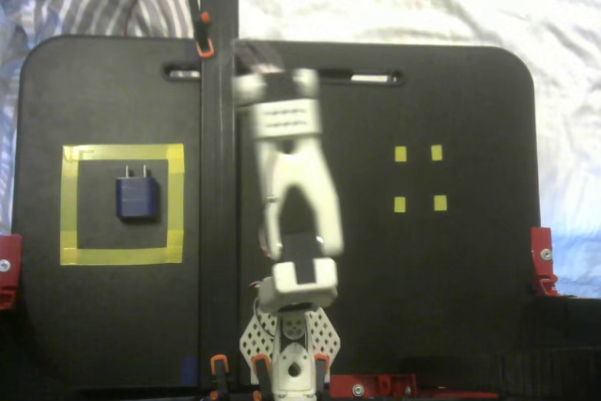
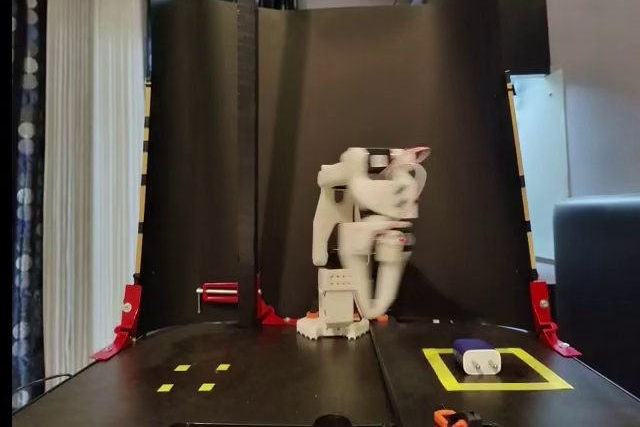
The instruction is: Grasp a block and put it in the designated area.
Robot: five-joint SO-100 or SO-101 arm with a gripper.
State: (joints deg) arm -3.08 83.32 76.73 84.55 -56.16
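Resting inside designated area (image 1: 122,255), block (image 1: 136,198) sits prongs up-frame in overhead-type fixed view. Judged light, rigid, smooth-sided: pinch across flat flanks. My gripper (image 2: 372,307) blurred, well apart from area; jaw state unreadable.

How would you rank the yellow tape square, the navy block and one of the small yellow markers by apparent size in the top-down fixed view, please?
1. The yellow tape square, clearly the largest.
2. The navy block, lying inside that square.
3. A small yellow marker, the smallest; all four markers look alike.
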